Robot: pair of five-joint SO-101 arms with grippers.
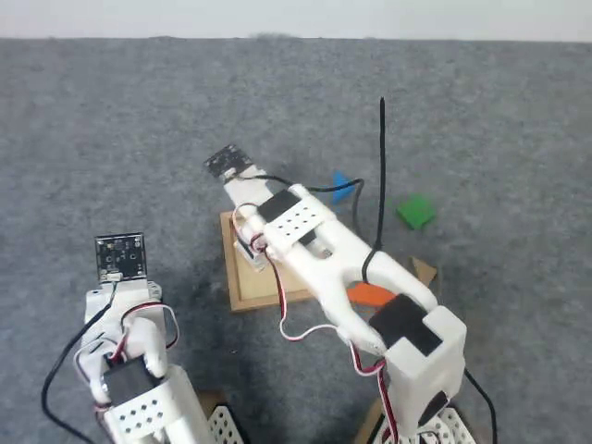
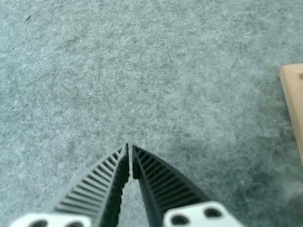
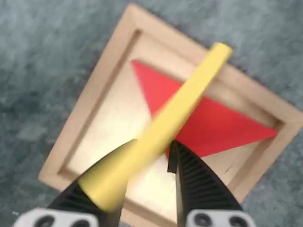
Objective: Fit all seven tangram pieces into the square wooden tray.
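Note:
The square wooden tray lies on the grey carpet with a red triangle flat inside it, against one side. My right gripper hangs above the tray, shut on a yellow piece held on edge and slanting across the red triangle. In the high view the right arm stretches over the tray and hides most of it. My left gripper is shut and holds nothing; it sits low over bare carpet to the left of the tray, whose corner shows beside it.
Loose pieces lie on the carpet right of the tray: a blue one, a green one, an orange one and a brownish one partly under the right arm. A black cable rises from that arm.

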